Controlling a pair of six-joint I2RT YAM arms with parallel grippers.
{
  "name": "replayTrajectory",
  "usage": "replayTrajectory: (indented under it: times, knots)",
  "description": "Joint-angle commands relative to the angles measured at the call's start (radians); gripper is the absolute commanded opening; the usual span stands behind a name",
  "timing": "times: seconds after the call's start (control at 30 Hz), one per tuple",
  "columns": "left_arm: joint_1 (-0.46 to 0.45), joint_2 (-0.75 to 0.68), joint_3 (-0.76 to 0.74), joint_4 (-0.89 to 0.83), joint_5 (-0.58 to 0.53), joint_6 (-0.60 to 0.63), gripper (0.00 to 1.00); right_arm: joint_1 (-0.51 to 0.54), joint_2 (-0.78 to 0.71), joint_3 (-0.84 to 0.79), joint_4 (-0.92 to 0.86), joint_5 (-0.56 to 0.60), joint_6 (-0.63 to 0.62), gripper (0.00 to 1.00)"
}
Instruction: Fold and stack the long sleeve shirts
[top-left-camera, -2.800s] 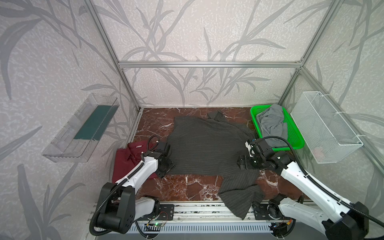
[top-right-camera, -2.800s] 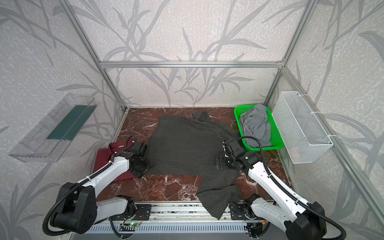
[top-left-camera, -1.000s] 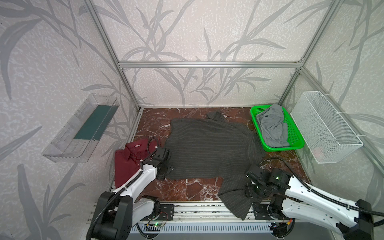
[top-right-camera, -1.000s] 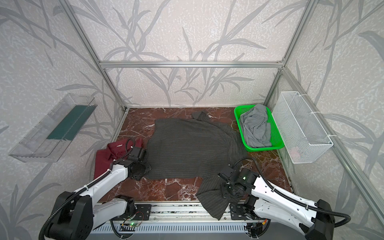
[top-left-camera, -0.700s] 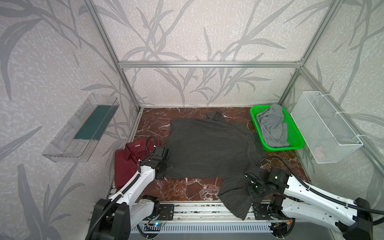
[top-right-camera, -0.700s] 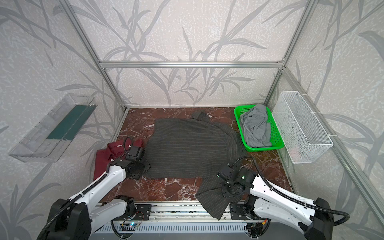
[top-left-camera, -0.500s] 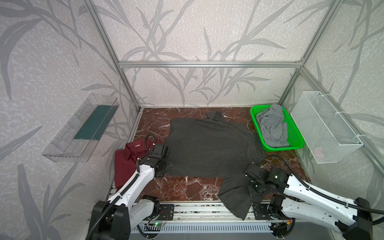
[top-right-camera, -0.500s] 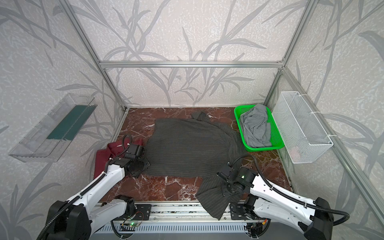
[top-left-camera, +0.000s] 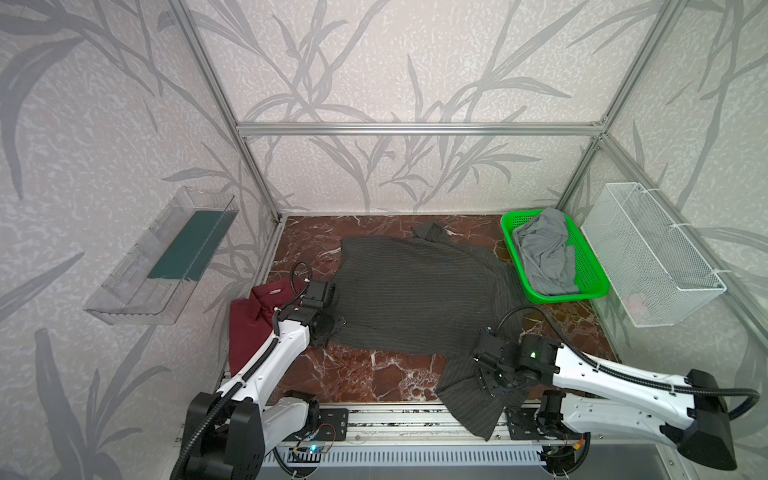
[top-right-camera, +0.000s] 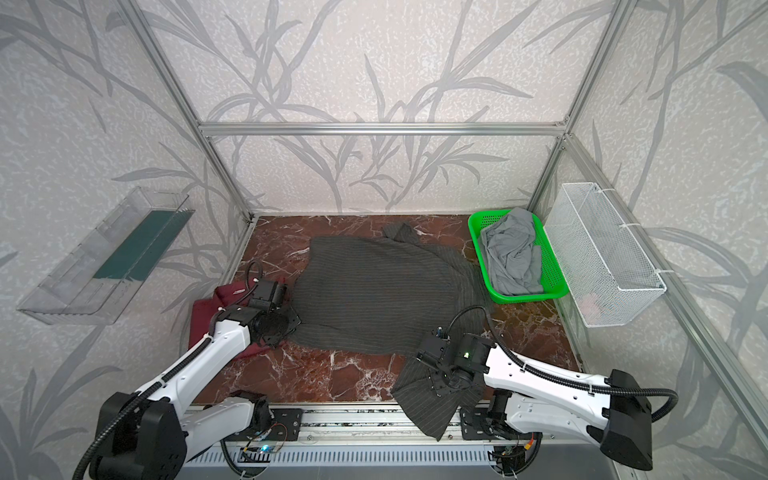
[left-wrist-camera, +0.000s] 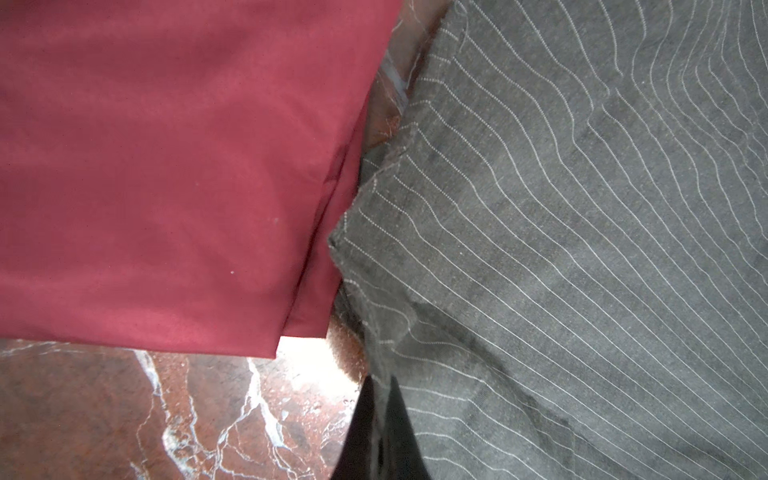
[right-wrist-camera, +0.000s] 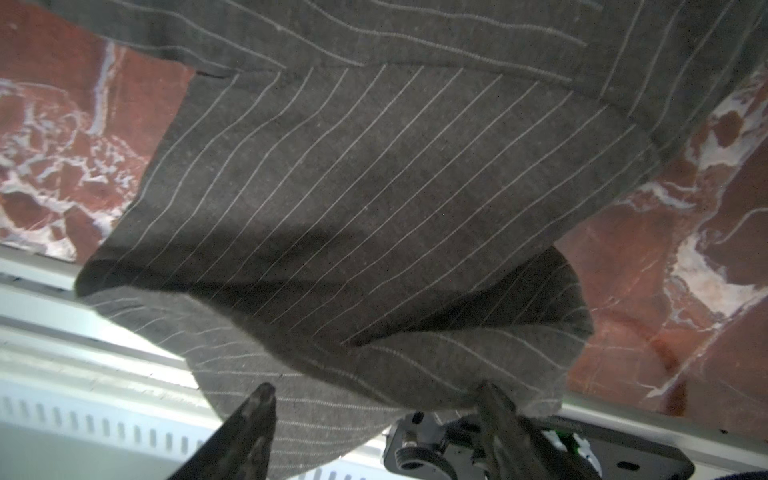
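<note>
We see red marble table (top-left-camera: 365, 374). Charcoal pinstripe shirt (top-left-camera: 415, 291) spread flat across middle, one sleeve (top-left-camera: 469, 399) trailing over front edge onto rail (top-left-camera: 395, 419). Maroon shirt (top-left-camera: 249, 328) folded at left edge, just beside charcoal hem. Green basket (top-left-camera: 561, 297) at back right holds grey cloth (top-left-camera: 544, 253). Left gripper (left-wrist-camera: 376, 415): we read fingers clenched on charcoal shirt's near-left corner. Right gripper (right-wrist-camera: 376, 388): jaws spread wide at trailing sleeve, nothing clamped.
</note>
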Motion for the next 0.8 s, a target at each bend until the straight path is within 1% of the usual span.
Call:
replayTrajectory:
  times: [0.0,0.07,0.1,0.23,0.47,0.6,0.67,0.77]
  knots:
    - [0.009,-0.011,0.022,-0.042,-0.01,0.013,0.0,0.007,0.042,-0.014,-0.009,0.106,0.02,0.77]
    - [0.01,-0.022,0.019,-0.049,-0.02,0.015,0.0,0.007,0.057,-0.006,-0.006,0.141,0.012,0.77]
    - [0.011,-0.029,0.018,-0.053,-0.026,0.015,0.0,0.007,0.065,-0.008,0.001,0.162,0.012,0.74]
    - [0.017,-0.045,0.017,-0.066,-0.035,0.016,0.0,0.007,0.099,-0.03,0.055,0.191,0.004,0.6]
    - [0.035,-0.06,0.012,-0.076,-0.025,0.013,0.0,0.006,0.17,-0.026,0.092,0.193,-0.024,0.25]
    - [0.041,-0.064,0.016,-0.083,-0.015,0.016,0.0,0.001,0.181,-0.033,0.107,0.188,-0.033,0.15]
    - [0.045,-0.067,0.022,-0.093,-0.02,0.019,0.0,-0.001,0.173,-0.035,0.106,0.187,-0.034,0.08]
    - [0.056,-0.077,0.027,-0.098,-0.025,0.025,0.0,-0.009,0.156,-0.033,0.091,0.194,-0.042,0.0]
